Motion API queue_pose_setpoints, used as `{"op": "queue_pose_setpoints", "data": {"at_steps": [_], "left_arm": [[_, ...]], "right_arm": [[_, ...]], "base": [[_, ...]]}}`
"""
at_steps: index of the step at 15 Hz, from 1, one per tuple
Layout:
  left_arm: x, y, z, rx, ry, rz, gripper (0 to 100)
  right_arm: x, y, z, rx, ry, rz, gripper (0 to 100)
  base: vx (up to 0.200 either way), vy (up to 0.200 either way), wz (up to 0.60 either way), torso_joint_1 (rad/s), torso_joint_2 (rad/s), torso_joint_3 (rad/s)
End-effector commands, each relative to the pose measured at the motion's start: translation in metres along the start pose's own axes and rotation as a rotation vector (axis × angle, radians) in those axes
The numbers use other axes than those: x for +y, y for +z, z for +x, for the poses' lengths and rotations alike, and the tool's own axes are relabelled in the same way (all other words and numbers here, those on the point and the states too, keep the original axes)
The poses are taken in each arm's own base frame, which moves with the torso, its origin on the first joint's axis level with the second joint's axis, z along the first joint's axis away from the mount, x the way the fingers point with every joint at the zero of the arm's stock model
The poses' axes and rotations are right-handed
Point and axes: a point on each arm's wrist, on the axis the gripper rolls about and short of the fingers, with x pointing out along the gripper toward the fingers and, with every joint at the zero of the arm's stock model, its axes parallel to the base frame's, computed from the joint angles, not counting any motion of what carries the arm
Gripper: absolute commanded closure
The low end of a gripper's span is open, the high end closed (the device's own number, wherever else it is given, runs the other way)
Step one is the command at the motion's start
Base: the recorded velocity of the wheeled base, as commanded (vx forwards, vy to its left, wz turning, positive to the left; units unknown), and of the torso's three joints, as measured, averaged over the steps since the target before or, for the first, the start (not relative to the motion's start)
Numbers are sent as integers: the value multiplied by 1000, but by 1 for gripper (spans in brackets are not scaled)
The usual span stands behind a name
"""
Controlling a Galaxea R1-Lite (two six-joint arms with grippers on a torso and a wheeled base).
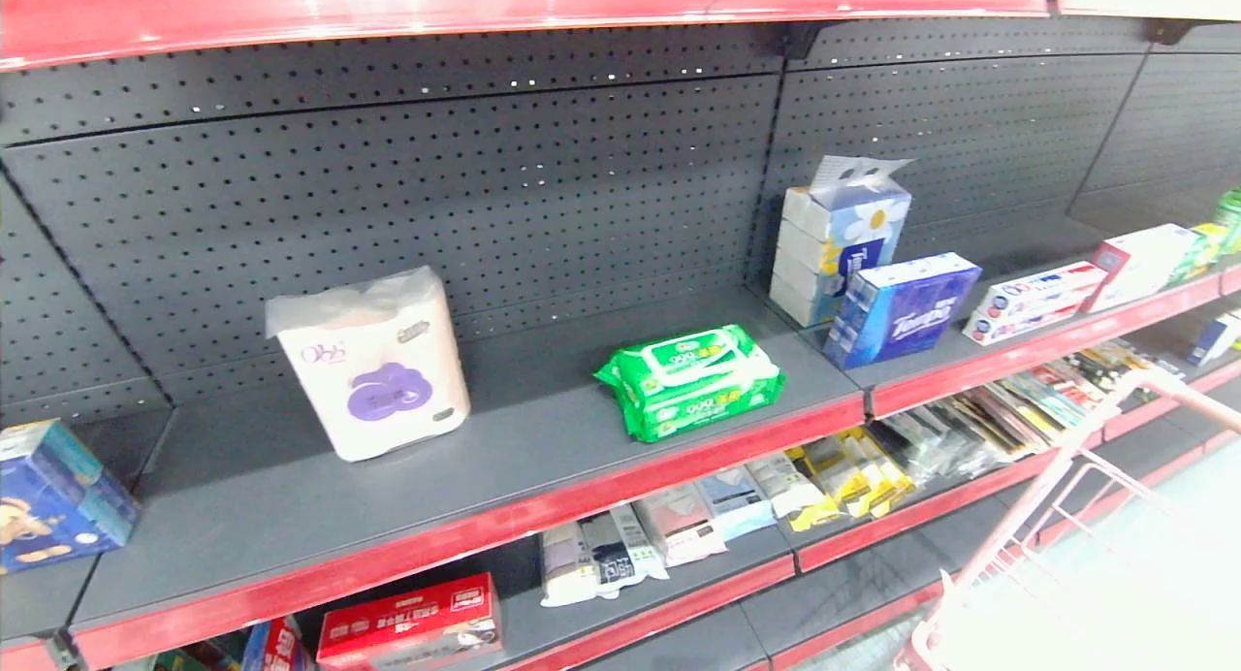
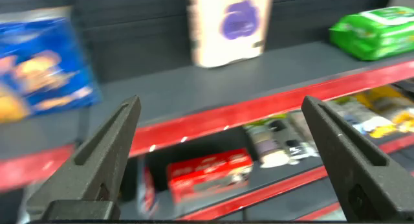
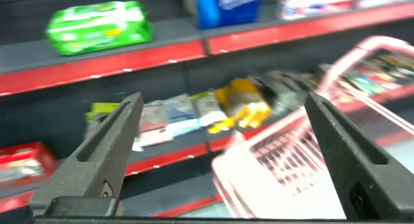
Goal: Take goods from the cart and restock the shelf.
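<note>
A: Cart position vs the claws?
B: Pink wire cart [image 1: 1066,516] is low on the right, in front of the shelf run. Right claw [image 3: 223,98] is up and well apart from it. Jaws spread wide, nothing between them. Cart's inside is washed out, so I can't tell what it carries.
A: Left claw?
B: Left claw [image 2: 220,104] is also wide and empty, facing the red front lip of the shelf [image 1: 543,429]. A red box [image 2: 208,172] on the deck below shows through its gap.
A: What's on the shelf?
B: Grey deck, black pegboard back.
- White toilet-paper pack [image 1: 373,361] with purple print stands upright, left of centre.
- Green wipes pack [image 1: 690,380] lies flat to its right, near the front lip, well apart from it.
- Past the divider, a tall tissue stack [image 1: 839,239] stands upright at the back.
- Blue tissue box [image 1: 902,307] sits just in front of the stack, probably touching it.
- Toothpaste cartons [image 1: 1033,303] lie flat farther right.
- Blue pack [image 1: 53,492] is in the far left bay.

A: Room?
B: Red shelf overhead. The lower deck carries small flat packets [image 1: 776,496] in rows. Pale floor by the cart.
</note>
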Motion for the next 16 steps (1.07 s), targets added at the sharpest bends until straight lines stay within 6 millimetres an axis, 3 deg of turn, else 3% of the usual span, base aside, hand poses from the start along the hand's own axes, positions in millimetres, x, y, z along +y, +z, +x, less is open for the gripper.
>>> {"op": "queue_pose_setpoints", "data": {"at_steps": [1, 16], "left_arm": [[0, 0, 0, 1, 0, 0, 0], [0, 0, 0, 1, -1, -2, 0]], "right_arm": [[0, 0, 0, 0, -1, 0, 0], [0, 2, 6, 79, -73, -44, 0]], "base": [[0, 0, 0, 0, 0, 0], [0, 0, 0, 0, 0, 0]]}}
